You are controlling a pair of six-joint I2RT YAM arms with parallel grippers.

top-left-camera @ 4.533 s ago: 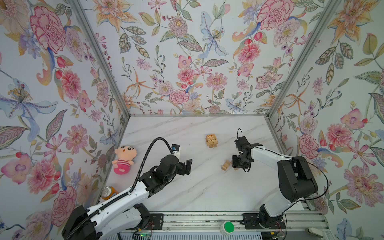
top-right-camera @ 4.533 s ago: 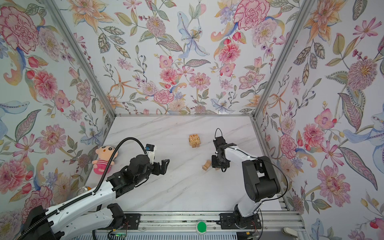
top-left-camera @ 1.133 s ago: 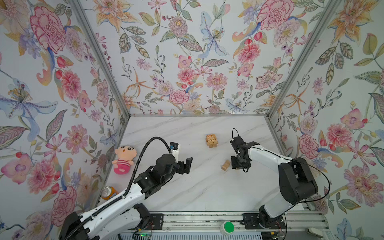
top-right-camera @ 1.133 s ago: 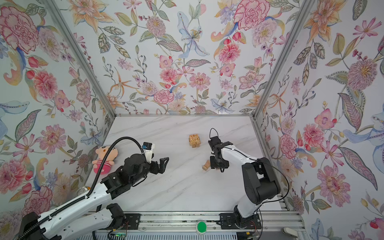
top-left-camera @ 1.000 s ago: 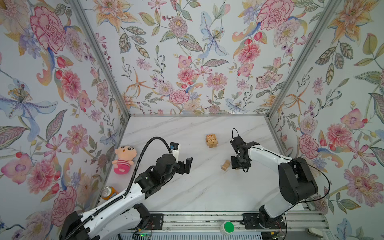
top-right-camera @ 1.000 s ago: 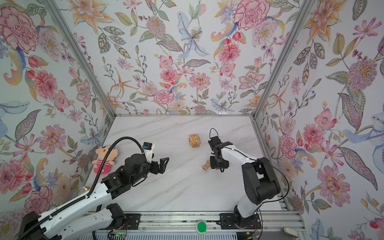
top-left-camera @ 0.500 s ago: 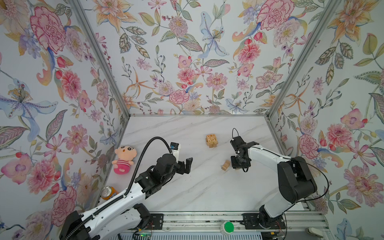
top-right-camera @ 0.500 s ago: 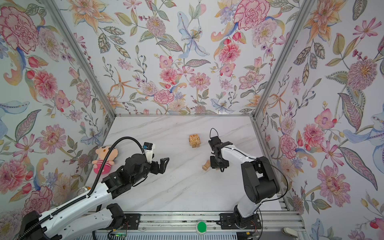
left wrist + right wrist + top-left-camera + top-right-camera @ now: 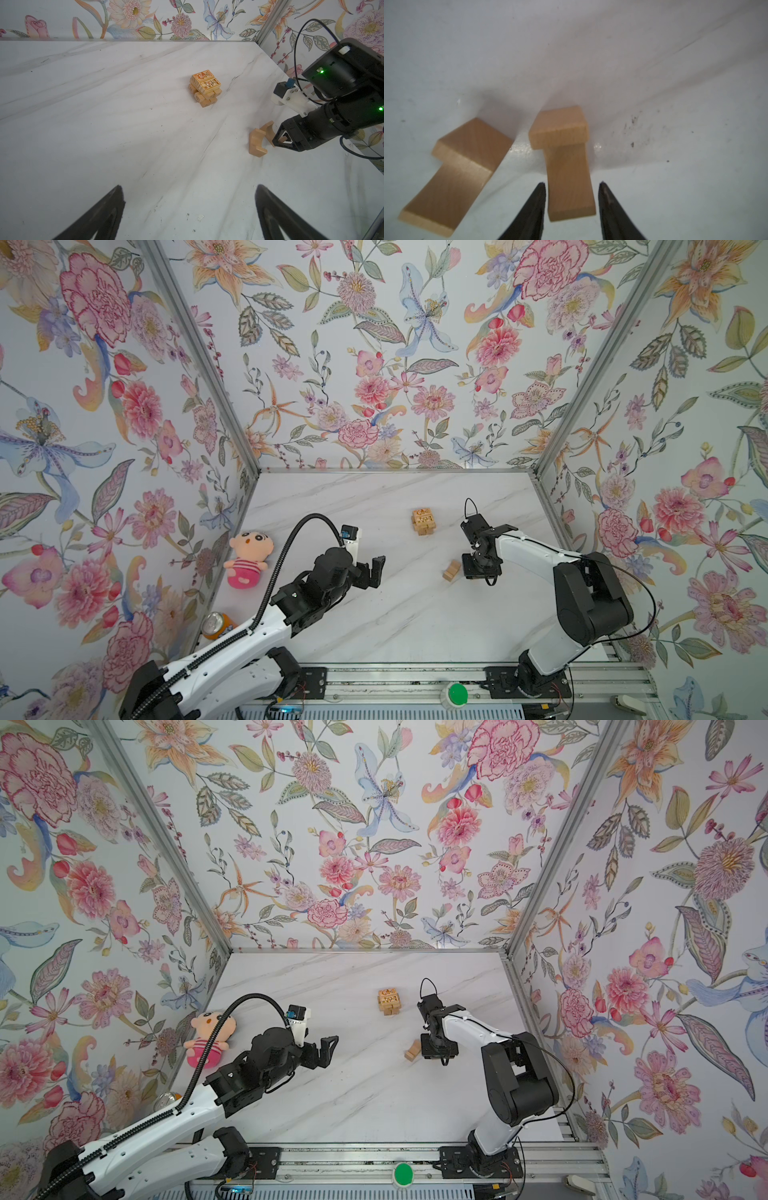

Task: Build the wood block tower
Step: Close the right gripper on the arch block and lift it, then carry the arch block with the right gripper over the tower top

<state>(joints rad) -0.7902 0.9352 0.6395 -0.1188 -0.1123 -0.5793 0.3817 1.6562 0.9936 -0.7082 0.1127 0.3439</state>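
The tower [image 9: 424,522] [image 9: 390,1001] [image 9: 205,88], a small crisscrossed stack of tan bars with two printed ones on top, stands mid-table toward the back. Two loose notched wood blocks lie in front of it to the right. My right gripper [image 9: 482,568] [image 9: 439,1046] [image 9: 572,185] points down over one block [image 9: 568,166], its jaws astride that block's near end with a thin gap on each side. The other block [image 9: 458,166] [image 9: 257,141] [image 9: 451,570] lies just beside it. My left gripper [image 9: 376,570] [image 9: 322,1050] [image 9: 190,191] hovers wide open over bare table, left of the blocks.
A pink plush doll [image 9: 247,558] [image 9: 210,1038] lies at the table's left edge. An orange drink can [image 9: 216,624] stands nearer the front left corner. Floral walls close the table on three sides, and a rail runs along the front.
The right gripper's jaws have kept the same opening around the block beneath them. Over the last few seconds it edged toward the blocks. The left arm has barely moved.
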